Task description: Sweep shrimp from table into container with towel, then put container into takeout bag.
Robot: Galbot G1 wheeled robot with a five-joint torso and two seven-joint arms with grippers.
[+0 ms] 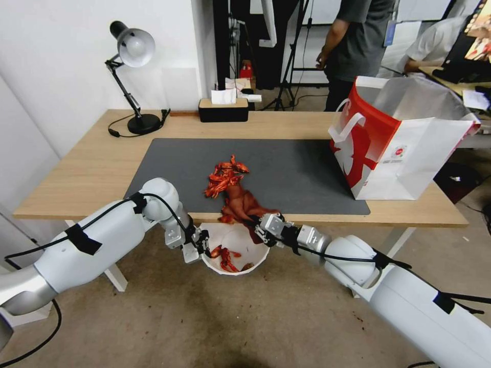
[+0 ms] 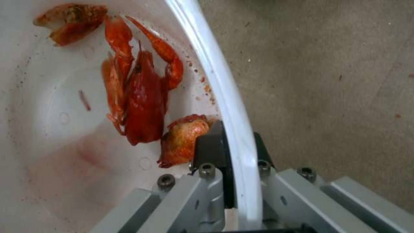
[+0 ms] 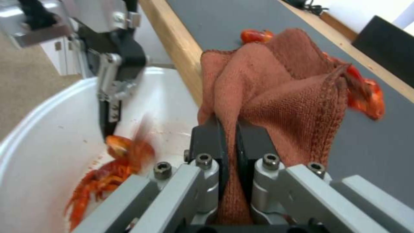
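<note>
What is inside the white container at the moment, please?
The container, held by the left gripper at its rim below the table edge, holds a few shrimp. The towel hides part of its inside.

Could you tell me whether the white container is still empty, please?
Not empty: a few shrimp lie inside the container, which the left gripper holds below the table edge.

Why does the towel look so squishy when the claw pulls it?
The towel is probably floppy: it bunches into folds where the right claw pinches it. It likely drags shrimp along, since its edge drapes over some.
</note>
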